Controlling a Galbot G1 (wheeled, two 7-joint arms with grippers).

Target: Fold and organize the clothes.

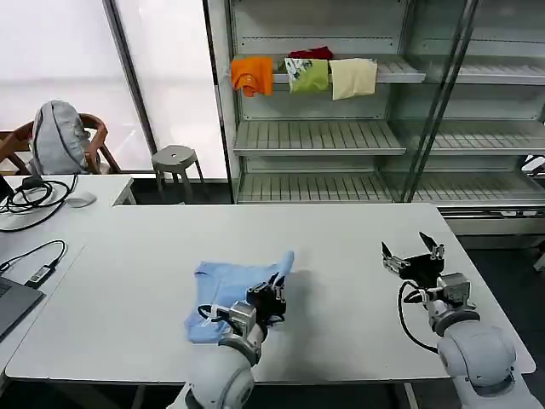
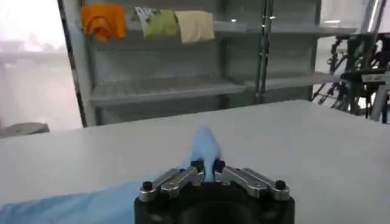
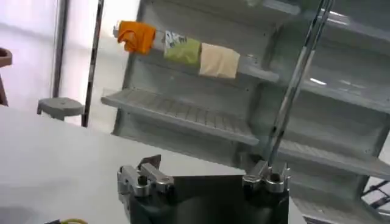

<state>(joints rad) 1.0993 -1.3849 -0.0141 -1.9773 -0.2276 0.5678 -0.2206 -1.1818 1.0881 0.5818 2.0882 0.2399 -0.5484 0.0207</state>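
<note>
While pinching a raised fold, the left gripper lifts the blue T-shirt on the table.
Its jaws are clamped on cloth, likely to fold it; the right gripper waits spread wide, holding nothing, at three o'clock.

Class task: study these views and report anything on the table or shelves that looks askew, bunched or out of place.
The blue T-shirt lies bunched on the table, one edge pulled up into a peak by the left gripper, jaws shut on it. The right gripper hovers open. Shelf garments look tidy.

T-shirt lay on bench at 7 o'clock of centre; left tool at its 3 o'clock edge; right tool well apart at 3 o'clock; shelf behind at 12.
</note>
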